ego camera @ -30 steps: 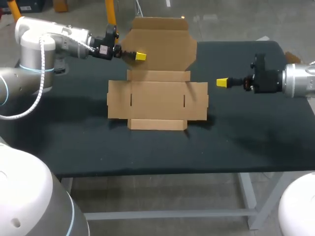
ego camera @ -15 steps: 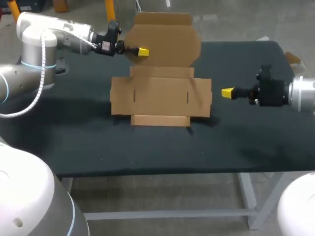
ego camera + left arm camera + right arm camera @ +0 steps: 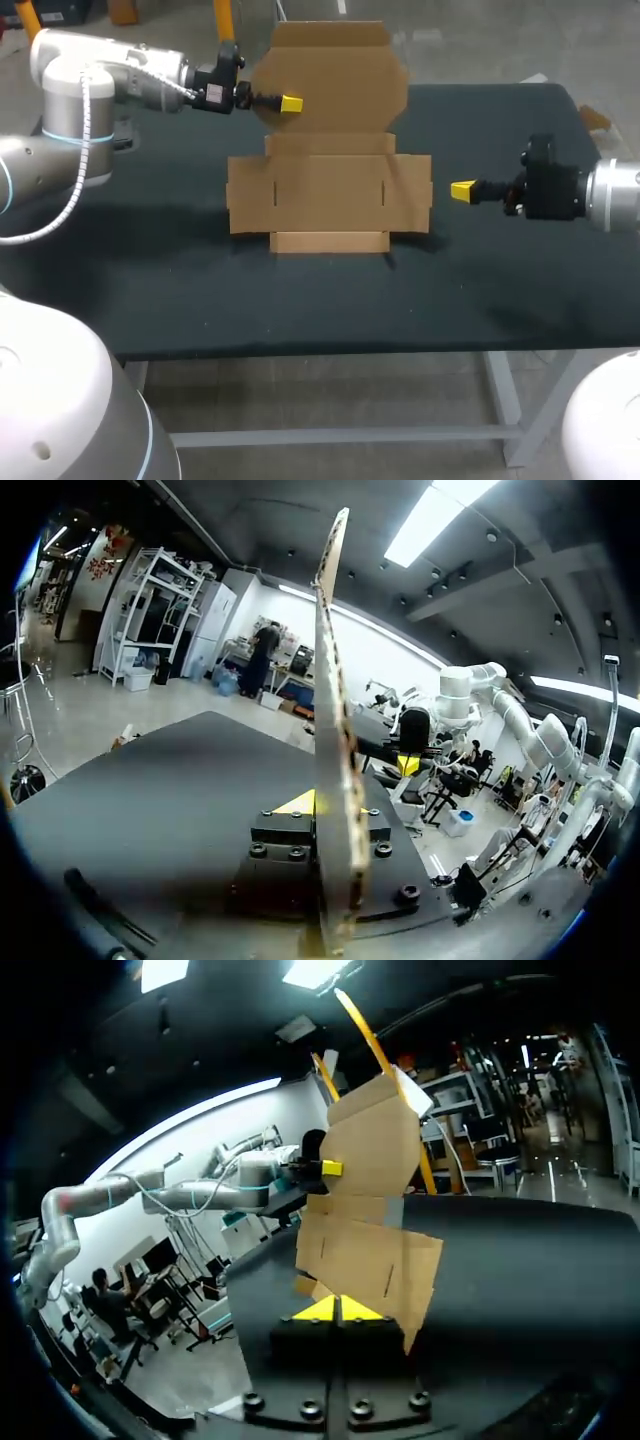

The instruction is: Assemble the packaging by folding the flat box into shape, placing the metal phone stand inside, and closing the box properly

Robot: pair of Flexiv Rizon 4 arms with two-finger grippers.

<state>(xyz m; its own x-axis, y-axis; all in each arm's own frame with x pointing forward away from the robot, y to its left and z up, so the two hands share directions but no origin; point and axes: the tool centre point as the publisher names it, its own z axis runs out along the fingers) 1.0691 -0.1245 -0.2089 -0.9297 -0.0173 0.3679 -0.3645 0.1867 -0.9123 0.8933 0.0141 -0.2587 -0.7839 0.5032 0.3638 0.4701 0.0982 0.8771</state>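
Folding stage, early on. The box [image 3: 330, 195] lies mostly flat in the middle of the table [image 3: 300, 300]. Its far lid flap [image 3: 335, 80] is lifted off the surface by the left gripper [image 3: 291, 104], jaws pinching the flap's edge. The right gripper [image 3: 463, 190] hangs just beside the box's right panel, not touching, its tips pressed together on nothing. Next move, I'd judge: raise the side walls, which needs that right gripper against the panel. The left wrist view shows the flap edge-on in the grip, which the head view only hints at. No phone stand in any view.
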